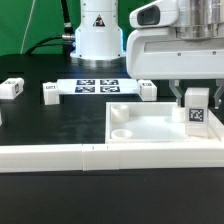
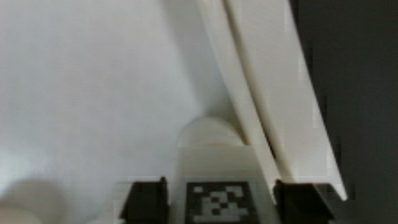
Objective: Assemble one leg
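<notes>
My gripper (image 1: 196, 104) is shut on a leg (image 1: 196, 112), a small white block with a black-and-white tag on its face. It holds the leg upright over the near right corner of the large white tray-like piece (image 1: 150, 128). In the wrist view the leg (image 2: 221, 180) sits between my two dark fingers (image 2: 150, 198), over the tray's flat floor (image 2: 107, 90) beside its raised wall (image 2: 276, 90). Three more legs lie on the table: one at the far left (image 1: 12, 88), one (image 1: 50, 92) beside it, and one (image 1: 146, 91) behind the tray.
The marker board (image 1: 96, 86) lies flat at the back middle, before the robot's white base (image 1: 98, 30). A long white wall (image 1: 60, 155) runs along the table's front edge. The tray floor has round holes (image 1: 120, 112) near its left corner.
</notes>
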Available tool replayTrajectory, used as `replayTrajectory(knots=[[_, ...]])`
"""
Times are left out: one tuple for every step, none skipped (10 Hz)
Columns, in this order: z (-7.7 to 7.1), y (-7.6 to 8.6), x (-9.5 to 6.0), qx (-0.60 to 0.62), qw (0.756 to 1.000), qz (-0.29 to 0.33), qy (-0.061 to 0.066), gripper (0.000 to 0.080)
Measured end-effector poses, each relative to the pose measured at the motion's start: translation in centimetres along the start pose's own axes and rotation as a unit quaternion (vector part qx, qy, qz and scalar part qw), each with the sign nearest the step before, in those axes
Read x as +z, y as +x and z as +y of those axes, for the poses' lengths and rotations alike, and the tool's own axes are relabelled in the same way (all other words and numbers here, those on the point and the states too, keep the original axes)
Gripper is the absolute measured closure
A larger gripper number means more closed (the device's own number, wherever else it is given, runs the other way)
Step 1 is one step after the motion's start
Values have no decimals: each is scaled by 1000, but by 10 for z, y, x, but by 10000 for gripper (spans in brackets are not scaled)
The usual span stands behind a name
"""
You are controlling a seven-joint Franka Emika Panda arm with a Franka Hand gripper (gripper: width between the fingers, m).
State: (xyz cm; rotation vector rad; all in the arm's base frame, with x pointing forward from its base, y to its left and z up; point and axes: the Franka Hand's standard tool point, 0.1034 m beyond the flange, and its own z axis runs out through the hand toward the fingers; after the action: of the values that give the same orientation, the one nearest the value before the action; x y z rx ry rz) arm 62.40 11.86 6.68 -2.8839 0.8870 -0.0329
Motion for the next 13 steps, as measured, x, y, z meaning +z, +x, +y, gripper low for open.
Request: replayTrajectory(knots=[[-1,0,0,49,999,1,4,509],[-4,-2,0,132,991,-1,7,509],[-5,-4,1,177,984,-5,11,509],[-7,-4,1,211,977,-8,14,509],[-9,-6,2,274,961,-14,18,509],[-10,-6,2,305,952,-19,21,509],[-11,-7,2,321,947,-21,22,509],[-12,-8,2,334,942,-22,22,431],[-11,-8,2,301,953,-23,21,431],[-10,-7,1,265,964,-24,21,242],[-8,-7,3,220,975,-24,20,178],[-6,-9,5,161,986,-27,16,157],[-2,-9,5,91,995,-32,13,157]])
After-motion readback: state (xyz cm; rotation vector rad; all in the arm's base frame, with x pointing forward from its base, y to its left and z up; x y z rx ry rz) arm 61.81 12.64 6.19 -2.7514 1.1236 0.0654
